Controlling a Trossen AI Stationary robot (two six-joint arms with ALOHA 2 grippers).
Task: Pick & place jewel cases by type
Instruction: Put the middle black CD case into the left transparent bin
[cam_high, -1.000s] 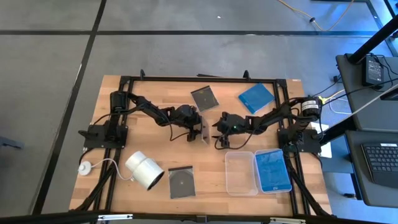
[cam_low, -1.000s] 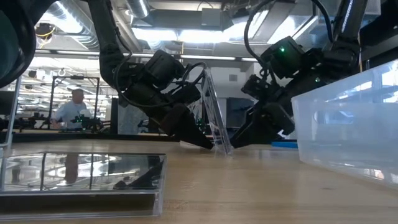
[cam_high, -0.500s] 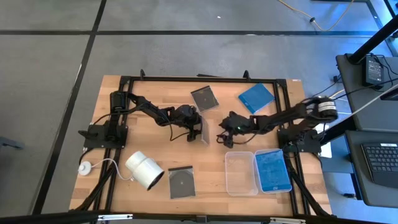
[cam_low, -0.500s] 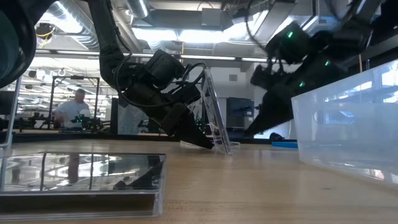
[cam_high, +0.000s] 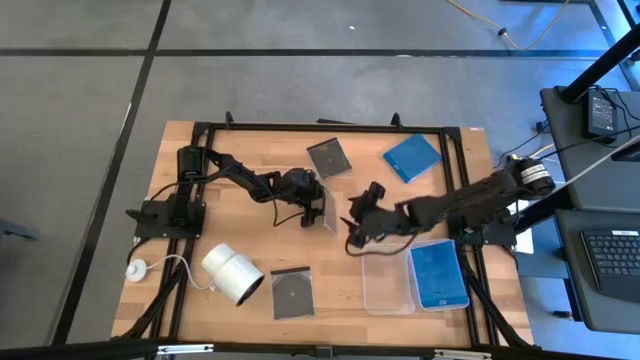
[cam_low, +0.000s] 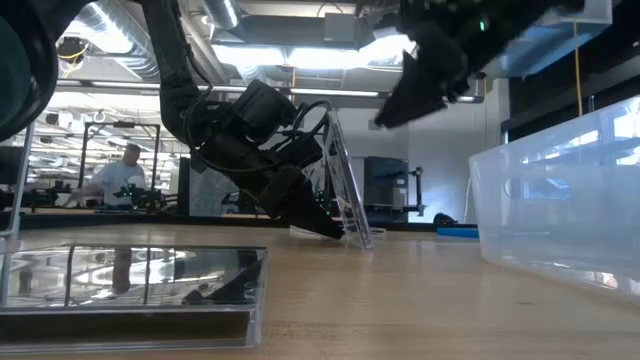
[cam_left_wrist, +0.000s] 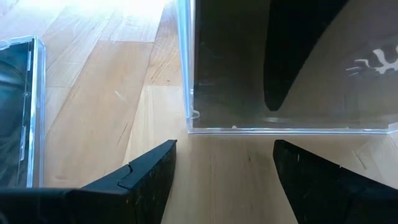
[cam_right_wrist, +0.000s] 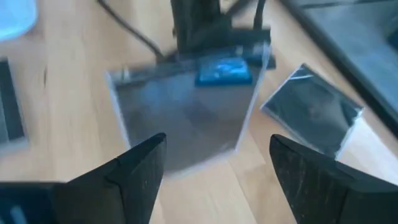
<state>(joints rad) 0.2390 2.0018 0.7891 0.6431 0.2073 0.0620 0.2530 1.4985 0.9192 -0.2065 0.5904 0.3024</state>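
Observation:
A clear jewel case (cam_high: 328, 208) stands tilted on its bottom edge mid-table; it also shows in the low view (cam_low: 346, 185). My left gripper (cam_high: 316, 208) is open, low on the table, right beside the case's left face. My right gripper (cam_high: 353, 222) is open and empty, raised above the table to the case's right. Two dark cases lie flat, one far (cam_high: 330, 157), one near (cam_high: 291, 292). One blue case (cam_high: 412, 156) lies at the far right. Another blue case (cam_high: 438, 273) lies in a tray. My left gripper props the standing case, which leans toward it in the low view. The open fingers (cam_left_wrist: 149, 171) slant down from the table's left, their tips just before the case's bottom edge (cam_left_wrist: 286, 129). The case rests on that edge on the table. Whether the fingertips touch it, I cannot tell.
A clear tray (cam_high: 385, 290) stands beside the tray with the blue case at the near right. A white cylinder (cam_high: 232, 273) with a cord lies at the near left. A person (cam_low: 122, 170) shows in the room beyond the table.
My right gripper has drawn back from the standing case, gone up off the table and a little toward the near edge. The case has stayed standing against my left gripper.

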